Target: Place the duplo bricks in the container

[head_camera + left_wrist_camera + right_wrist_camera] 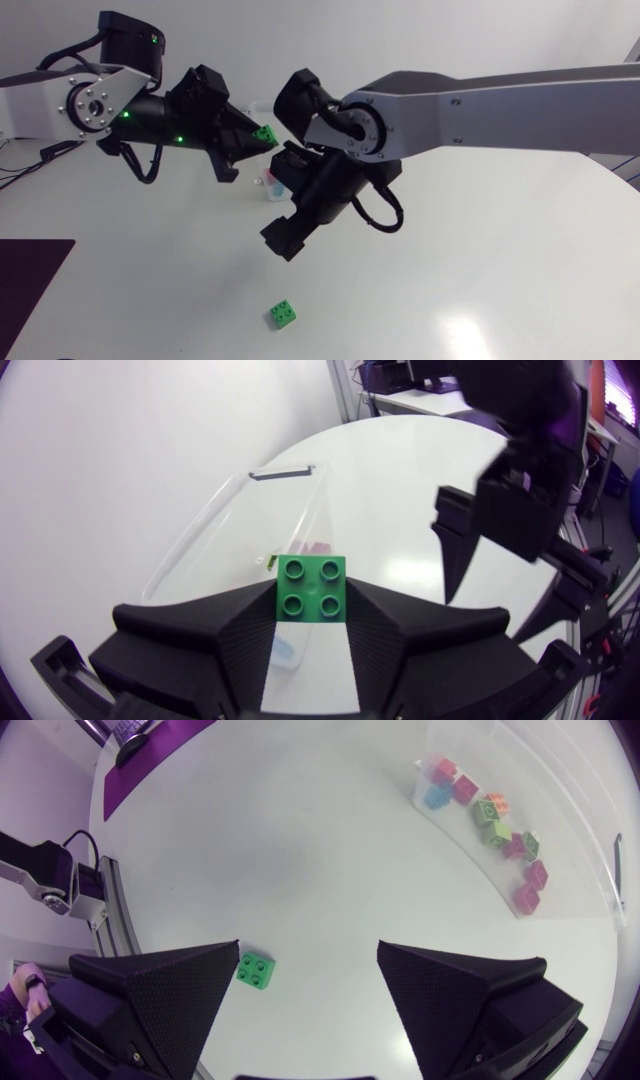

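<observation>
- Now the left gripper [312, 610] pinches a green brick [313, 588], held over the container [285, 472] at its 5 o'clock in the head view, apparently for dropping.
- Right gripper [309, 952] hangs spread, and the loose brick [282, 314] at its 6 o'clock seems the next pick.

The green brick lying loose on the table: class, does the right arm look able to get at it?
Probably yes. The right gripper is open and empty above the table; the loose green brick lies beside one finger with nothing between, and the left gripper is well away from it.
</observation>
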